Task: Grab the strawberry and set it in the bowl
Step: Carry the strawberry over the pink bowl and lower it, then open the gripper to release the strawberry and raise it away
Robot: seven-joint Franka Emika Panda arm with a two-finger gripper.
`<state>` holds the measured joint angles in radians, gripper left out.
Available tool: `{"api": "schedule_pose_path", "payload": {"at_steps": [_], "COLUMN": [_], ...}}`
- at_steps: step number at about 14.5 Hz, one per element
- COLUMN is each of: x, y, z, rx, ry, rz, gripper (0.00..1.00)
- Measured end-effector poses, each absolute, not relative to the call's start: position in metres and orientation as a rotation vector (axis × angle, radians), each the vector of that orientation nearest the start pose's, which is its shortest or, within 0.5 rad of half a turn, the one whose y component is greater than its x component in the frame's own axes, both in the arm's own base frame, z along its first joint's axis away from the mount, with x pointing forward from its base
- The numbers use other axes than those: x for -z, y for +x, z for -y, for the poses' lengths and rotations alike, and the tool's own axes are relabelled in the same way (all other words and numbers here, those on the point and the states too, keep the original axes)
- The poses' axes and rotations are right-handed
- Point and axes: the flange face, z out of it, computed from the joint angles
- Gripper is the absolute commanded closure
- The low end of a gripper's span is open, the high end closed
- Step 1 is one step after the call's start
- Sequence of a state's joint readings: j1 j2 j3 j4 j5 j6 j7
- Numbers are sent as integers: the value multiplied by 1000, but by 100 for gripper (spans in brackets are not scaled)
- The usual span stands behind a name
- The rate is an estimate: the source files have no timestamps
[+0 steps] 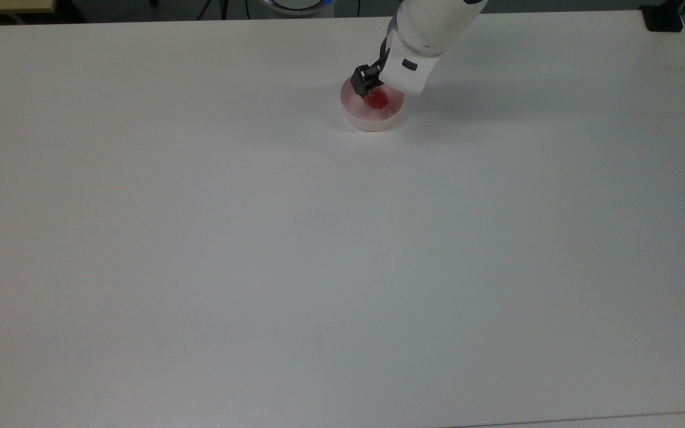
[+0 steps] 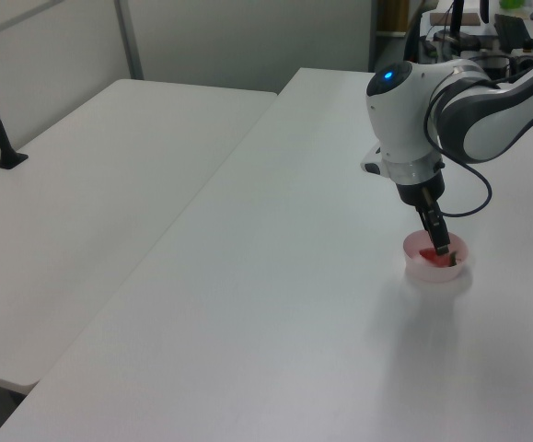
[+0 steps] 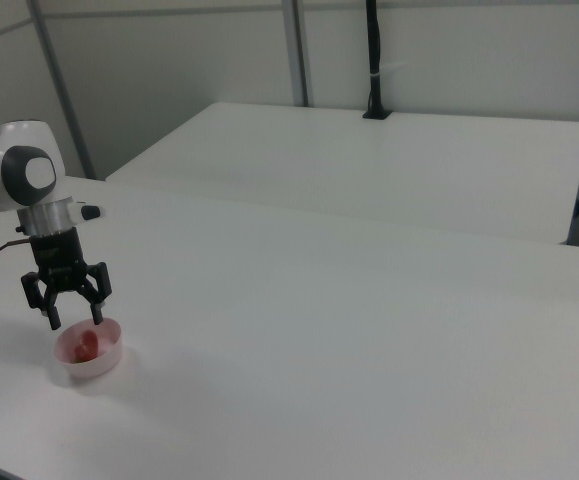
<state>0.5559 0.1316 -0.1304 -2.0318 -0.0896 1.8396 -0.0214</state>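
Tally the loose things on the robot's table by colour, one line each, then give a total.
Red: 1, the strawberry
Pink: 1, the bowl that the strawberry lies in
Total: 2

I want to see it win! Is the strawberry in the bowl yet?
Yes! The strawberry lies inside the pink bowl. The gripper hangs just above the bowl with its jaws open, holding nothing. All that looks left is for the arm to lift away.
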Motion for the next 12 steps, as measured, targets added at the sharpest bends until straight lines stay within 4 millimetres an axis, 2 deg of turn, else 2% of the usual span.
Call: {"api": "schedule_pose_path", "payload": {"at_steps": [3, 5, 6, 7, 9, 11, 12], "x": [-372, -396, -416, -441, -497, -546, -564], "y": [498, 510, 521, 534, 554, 565, 567], "z": [-215, -207, -192, -171, -116, -62, -40], "rx": [-442, -356, -291, -222, -125, -35, 0], "ry": [-3201, -3227, -3234, -3237, -3241, -3239, -3236], "rz": [688, 573, 499, 419, 235, 66, 0], "gripper": [0, 0, 0, 0, 0, 0, 0]}}
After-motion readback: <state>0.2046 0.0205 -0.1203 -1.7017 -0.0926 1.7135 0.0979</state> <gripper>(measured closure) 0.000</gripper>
